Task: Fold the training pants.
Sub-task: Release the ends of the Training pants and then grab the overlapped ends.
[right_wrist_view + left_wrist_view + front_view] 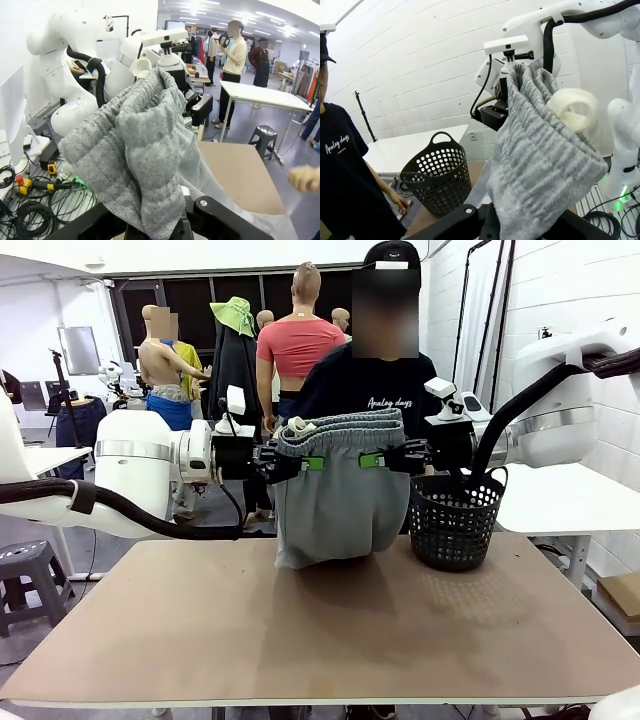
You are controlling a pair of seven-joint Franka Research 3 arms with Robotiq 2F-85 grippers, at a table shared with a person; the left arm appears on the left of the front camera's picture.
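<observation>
A bare brown tabletop is seen nearest in the front view. Above its far part, the light grey, soft jersey training pants are held up in the air, the gathered elastic waistband uppermost and stretched level between the two arms. The waistband's left end is clamped between the green-padded fingers of the left gripper, and its right end between those of the right gripper. The cloth hangs down from both in a broad bundle. Its lower end reaches the tabletop, though contact cannot be told.

In the left wrist view the grey fabric is seen rising from between that gripper's own closed fingers. In the right wrist view it is bunched thickly over the pinched fingers.

Just beside the hanging cloth, on the robot's right, a black perforated plastic basket with handles stands upright on the table. Behind the pants a person in a black printed T-shirt is seen standing.
</observation>
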